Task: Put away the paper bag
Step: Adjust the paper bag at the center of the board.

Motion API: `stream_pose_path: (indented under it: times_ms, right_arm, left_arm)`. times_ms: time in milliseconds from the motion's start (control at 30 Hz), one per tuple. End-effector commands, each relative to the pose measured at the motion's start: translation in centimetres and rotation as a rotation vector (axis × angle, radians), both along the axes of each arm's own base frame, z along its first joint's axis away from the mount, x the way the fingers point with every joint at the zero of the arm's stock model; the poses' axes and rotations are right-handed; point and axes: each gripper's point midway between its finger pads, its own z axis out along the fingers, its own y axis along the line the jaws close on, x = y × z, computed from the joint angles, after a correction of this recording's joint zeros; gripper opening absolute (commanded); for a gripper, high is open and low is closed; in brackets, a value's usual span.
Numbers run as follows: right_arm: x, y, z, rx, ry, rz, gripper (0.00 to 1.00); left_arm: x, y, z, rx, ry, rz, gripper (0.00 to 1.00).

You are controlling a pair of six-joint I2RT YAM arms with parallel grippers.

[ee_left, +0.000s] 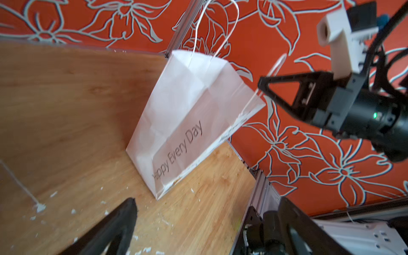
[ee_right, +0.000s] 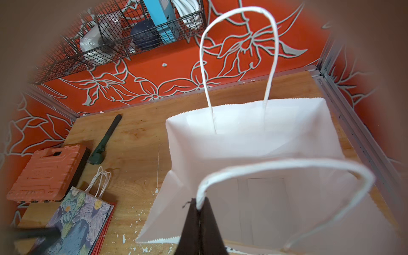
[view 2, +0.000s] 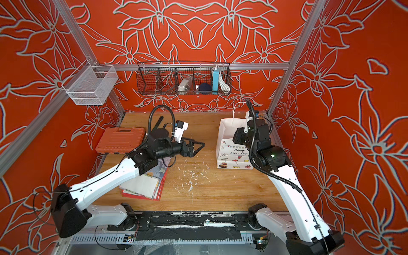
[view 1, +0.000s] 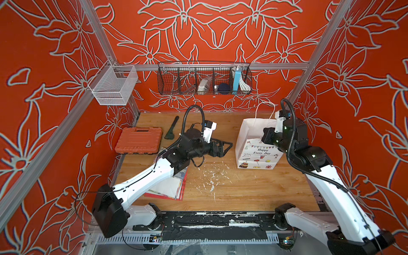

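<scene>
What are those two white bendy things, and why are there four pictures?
They are two robot arms. Two pictures look down from one camera head above. The other two come from small cameras on the arms' wrists. On the wooden table are a white paper bag, an orange tool case, a dark tool and a flat flowery bag. The right gripper is shut on one handle of the white bag. The left gripper is open and holds nothing.
</scene>
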Motion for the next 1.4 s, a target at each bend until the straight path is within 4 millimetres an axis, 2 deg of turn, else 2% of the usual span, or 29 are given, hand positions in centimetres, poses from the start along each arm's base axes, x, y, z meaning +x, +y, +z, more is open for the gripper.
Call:
stream_pose_path:
  times_ms: [0,67,133,233,333,467,567,633,733,933,1000,1167,1367]
  right_arm:
    - [-1.5,-1.3,-1.1,-0.034,0.027,-0.035,0.20]
    - [-2.3,-2.0,-1.4,-0.055,0.029,-0.053,0.42]
    - [-3.2,-3.2,-1.1,-0.088,0.019,-0.087,0.53]
    - [-5.1,-4.7,0.3,-0.129,-0.039,-0.102,0.62]
    - [-7.2,-4.7,1.9,-0.120,-0.108,-0.043,0.69]
    - [-10.5,-2.7,4.2,-0.061,-0.224,0.138,0.69]
    - [-12.2,-2.4,5.2,-0.036,-0.287,0.187,0.70]
    - [-12.7,-2.3,5.3,-0.039,-0.297,0.201,0.70]
    - [-13.0,-2.3,5.2,-0.059,-0.289,0.216,0.69]
    - [-12.8,-2.2,4.9,-0.082,-0.265,0.224,0.69]
    - [-12.3,-2.0,4.8,-0.060,-0.264,0.221,0.69]
    - [-11.4,-1.0,4.4,-0.018,-0.257,0.243,0.67]
    - [-11.1,-0.9,3.6,-0.028,-0.227,0.242,0.67]
  left_arm:
    - [1.9,-1.6,1.0,0.077,-0.040,-0.032,0.99]
    - [2.9,-2.7,1.1,0.114,-0.031,-0.051,0.99]
    - [3.4,-3.4,1.2,0.113,-0.027,-0.069,0.99]
    - [3.4,-4.1,1.5,0.069,-0.029,-0.090,0.98]
    - [3.7,-4.5,1.0,0.087,-0.018,-0.082,0.97]
    - [3.7,-5.6,0.8,0.159,-0.067,-0.102,0.97]
    - [4.5,-6.5,1.5,0.248,-0.149,-0.163,0.97]
    - [4.8,-7.7,1.1,0.335,-0.188,-0.256,0.96]
    - [6.0,-8.5,0.2,0.451,-0.197,-0.351,0.96]
    - [9.3,-9.9,0.4,0.423,-0.210,-0.423,0.94]
    - [9.6,-10.6,0.4,0.374,-0.227,-0.469,0.92]
    - [10.4,-11.6,0.2,0.291,-0.249,-0.502,0.77]
    - [10.7,-12.4,-0.5,0.254,-0.236,-0.525,0.63]
